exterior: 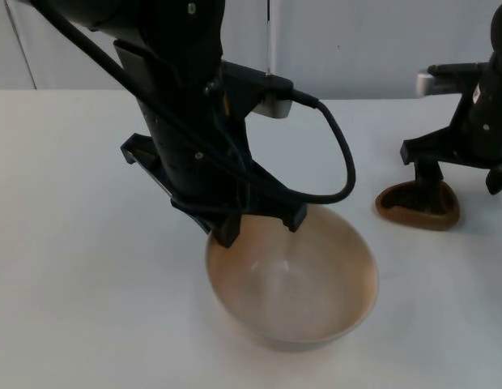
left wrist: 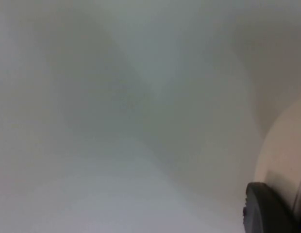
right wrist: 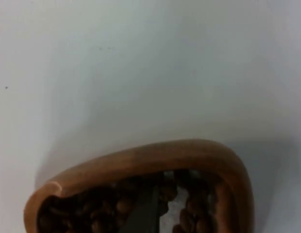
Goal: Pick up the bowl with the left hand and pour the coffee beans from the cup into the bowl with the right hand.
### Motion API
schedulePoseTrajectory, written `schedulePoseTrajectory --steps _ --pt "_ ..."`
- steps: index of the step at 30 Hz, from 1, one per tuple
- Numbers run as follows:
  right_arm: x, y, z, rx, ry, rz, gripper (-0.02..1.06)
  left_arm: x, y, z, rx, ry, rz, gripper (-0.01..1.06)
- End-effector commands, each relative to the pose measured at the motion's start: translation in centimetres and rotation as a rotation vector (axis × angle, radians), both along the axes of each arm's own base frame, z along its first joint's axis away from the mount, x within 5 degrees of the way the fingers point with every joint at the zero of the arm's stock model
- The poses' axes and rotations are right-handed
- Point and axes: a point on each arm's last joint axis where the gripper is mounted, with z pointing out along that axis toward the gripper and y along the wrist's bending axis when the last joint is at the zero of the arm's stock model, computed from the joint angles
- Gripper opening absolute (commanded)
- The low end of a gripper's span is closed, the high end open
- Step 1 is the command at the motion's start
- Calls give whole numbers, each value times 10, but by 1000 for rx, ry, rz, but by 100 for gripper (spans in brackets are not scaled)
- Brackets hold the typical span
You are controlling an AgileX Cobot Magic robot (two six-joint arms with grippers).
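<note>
A wide, pale beige bowl (exterior: 299, 284) with nothing in it is near the table's front middle. My left gripper (exterior: 225, 237) is at its far-left rim and shut on it. In the left wrist view a black fingertip (left wrist: 267, 208) lies against the bowl's pale wall (left wrist: 286, 150). I cannot tell whether the bowl still touches the table. At the right stands a brown wooden cup (exterior: 419, 217) on the table, holding coffee beans (right wrist: 107, 208). My right gripper (exterior: 433, 190) reaches down onto it, partly open, with one finger (right wrist: 145, 216) inside among the beans.
The white table top (exterior: 73, 243) runs back to the grey partition wall (exterior: 356, 40). The left arm's body (exterior: 186, 121) rises over the table's middle-left, just behind the bowl. Bowl and cup stand a short gap apart.
</note>
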Motion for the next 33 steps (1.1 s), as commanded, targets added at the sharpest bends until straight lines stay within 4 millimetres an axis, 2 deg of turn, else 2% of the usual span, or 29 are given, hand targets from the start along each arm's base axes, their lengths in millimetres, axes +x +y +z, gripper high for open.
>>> schedulePoseTrajectory --steps 1,8,15,19,20,25,26,30,31,33 --pt "2 -2 1 -3 -6 2 81 -1 -2 1 -12 2 6 0" --pt "0 -3 -18 -20 47 3 81 -1 -2 1 -12 2 6 0" --pt "1 -2 -20 -14 43 1 77 -1 -2 1 -12 2 6 0" --pt "1 -2 -20 -17 35 2 60 -1 -2 1 -12 2 6 0" --pt "1 -2 -20 -17 35 2 60 -1 -2 1 -12 2 6 0" --pt "2 -2 -16 -11 22 2 41 -1 -2 1 -12 2 6 0" --pt "2 -2 -16 -11 22 2 41 -1 -2 1 -12 2 6 0" --pt "4 -1 -2 5 -24 3 25 -1 -2 1 -12 2 6 0" --pt "4 -1 -2 5 -24 3 25 -1 -2 1 -12 2 6 0" --pt "5 -1 1 11 -34 2 18 -1 -2 1 -12 2 6 0"
